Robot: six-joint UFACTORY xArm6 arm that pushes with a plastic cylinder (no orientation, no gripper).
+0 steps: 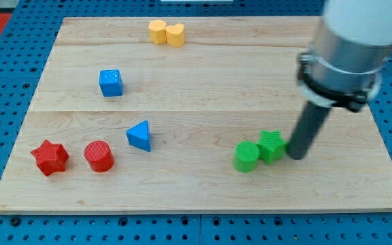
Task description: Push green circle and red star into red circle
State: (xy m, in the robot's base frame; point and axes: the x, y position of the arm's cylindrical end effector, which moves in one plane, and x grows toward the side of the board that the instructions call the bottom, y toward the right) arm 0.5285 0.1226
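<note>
My arm reaches down from the view's upper right, its dark rod upright, my tip (296,156) low.

A pale wooden surface (203,75) made of long planks fills most of the view. A blue pegboard (12,61), dotted with small holes, borders it on all sides.

No readable text, labels, brands, numbers or signs anywhere in the camera view: nothing on the wooden board (203,68), the coloured blocks, the blue pegboard (5,41) around it, or the arm.
</note>
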